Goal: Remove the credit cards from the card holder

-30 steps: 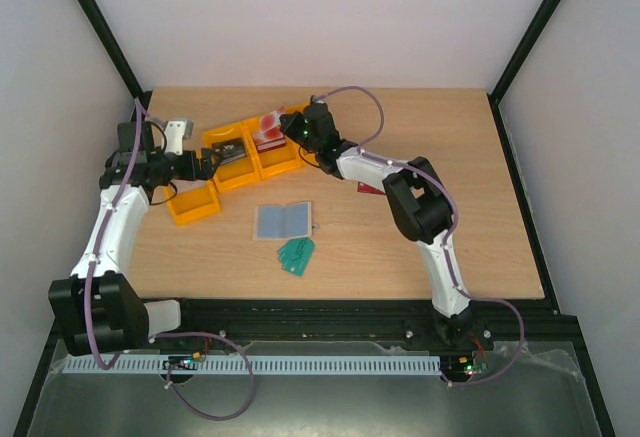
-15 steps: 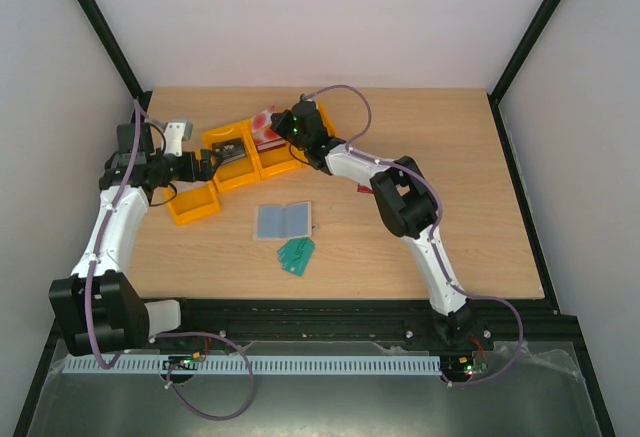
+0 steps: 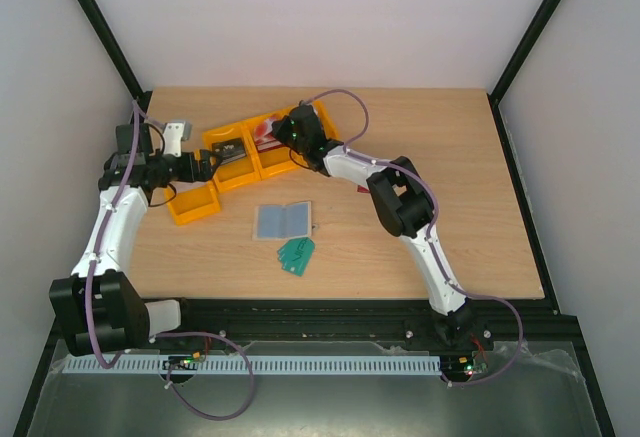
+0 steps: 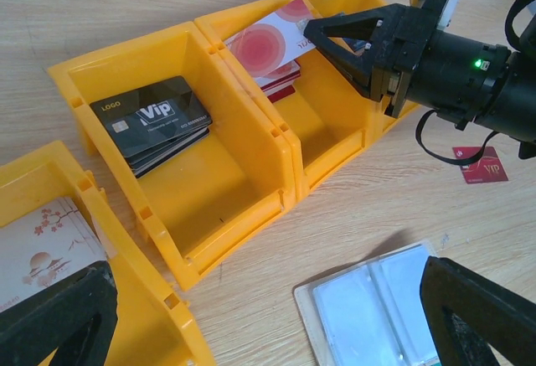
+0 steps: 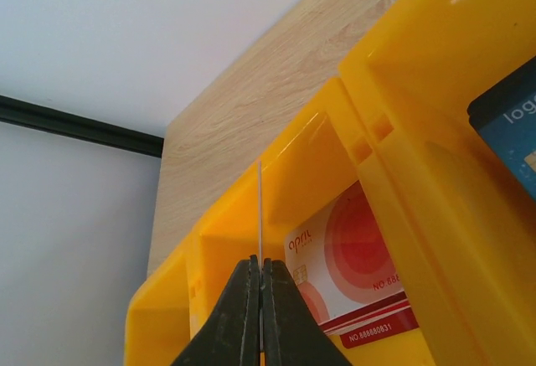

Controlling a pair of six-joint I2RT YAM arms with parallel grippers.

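Right jaws pinch a pale card (image 4: 266, 43) with red circles by its edge, poised over the second yellow bin (image 4: 335, 158) from the right in the upper middle of the overhead frame, apparently to join the matching stack. Left jaws hang wide, holding nothing. The card holder (image 3: 284, 220) lies open on the counter (image 3: 470, 137), frame centre.

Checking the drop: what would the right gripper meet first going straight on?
Probably the yellow bin wall; the right gripper, shut on a card, points into it beside the red-circled cards. Depth unclear.
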